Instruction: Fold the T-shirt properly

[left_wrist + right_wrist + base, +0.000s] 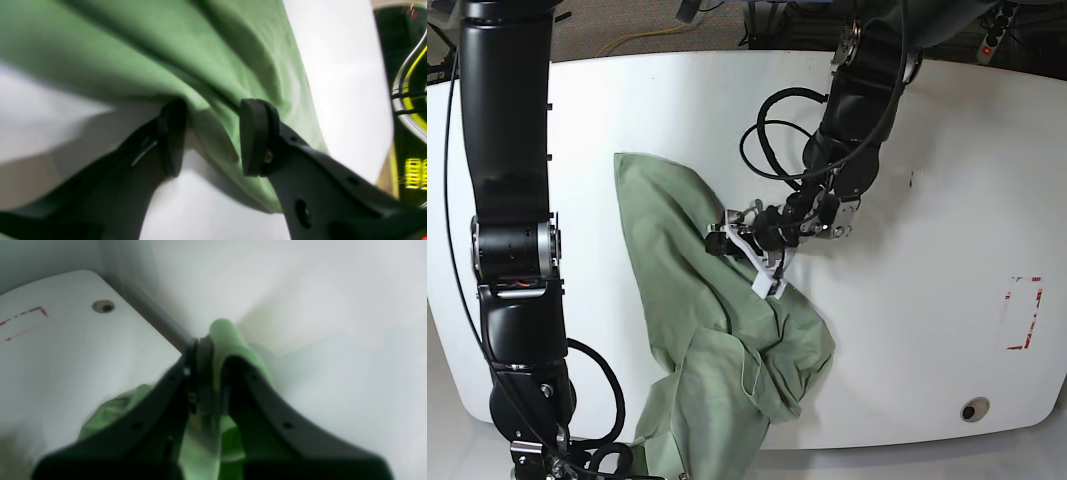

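The pale green T-shirt [697,310] lies crumpled on the white table [927,150], and its lower part is lifted high off the table. My left gripper [727,243] is low at the shirt's right edge. In the left wrist view its black fingers [255,136] stand apart, with a raised fold of the T-shirt [213,130] between them. My right gripper [213,350] is shut on a bunch of the T-shirt [223,333] just off the table's corner. In the base view it is mostly cut off at the bottom left.
The right arm [517,250] stands tall along the table's left side. Black cables [767,140] loop beside the left arm. A red corner mark [1024,312] and a round hole [972,410] sit near the table's front right. A wall or floor lies past the table edge [150,316].
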Controlling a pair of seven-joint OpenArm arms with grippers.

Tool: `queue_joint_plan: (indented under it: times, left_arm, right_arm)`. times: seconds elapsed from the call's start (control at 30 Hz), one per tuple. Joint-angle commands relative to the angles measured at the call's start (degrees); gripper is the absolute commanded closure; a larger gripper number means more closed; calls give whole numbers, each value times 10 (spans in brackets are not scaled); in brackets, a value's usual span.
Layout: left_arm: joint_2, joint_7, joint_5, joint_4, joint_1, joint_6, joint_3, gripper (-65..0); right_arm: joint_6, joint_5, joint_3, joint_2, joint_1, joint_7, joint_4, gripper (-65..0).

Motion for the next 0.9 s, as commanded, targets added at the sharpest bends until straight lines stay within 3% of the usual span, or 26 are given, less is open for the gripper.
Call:
queue_joint_plan:
  times: [0.0,0.03,0.13,0.17,0.27,0.5,0.73,0.87]
  left_arm:
    - [1,7,16,-3,1,12,20,-233]
    - [1,7,16,-2,1,17,26,-206]
    - [1,6,16,-1,-1,58,38,-28]
    - [1,6,16,-1,-1,70,39,-1]
    - [1,2,16,13,1,90,49,-17]
    - [-10,5,18,134,36,92,51,-10]
    - [-67,42,17,260,48,114,45,-10]
    - [-119,42,16,312,49,113,34,-10]
  right_arm:
    - [-2,12,4,2,29,17,11,0]
    - [-2,12,4,3,29,17,11,0]
    - [-2,12,4,3,29,17,11,0]
    - [-2,12,4,3,29,17,11,0]
    - [-2,12,5,8,29,17,11,0]
    - [-3,14,5,15,29,17,11,0]
    - [-6,12,6,30,35,17,12,0]
    - [-6,11,6,32,35,17,12,0]
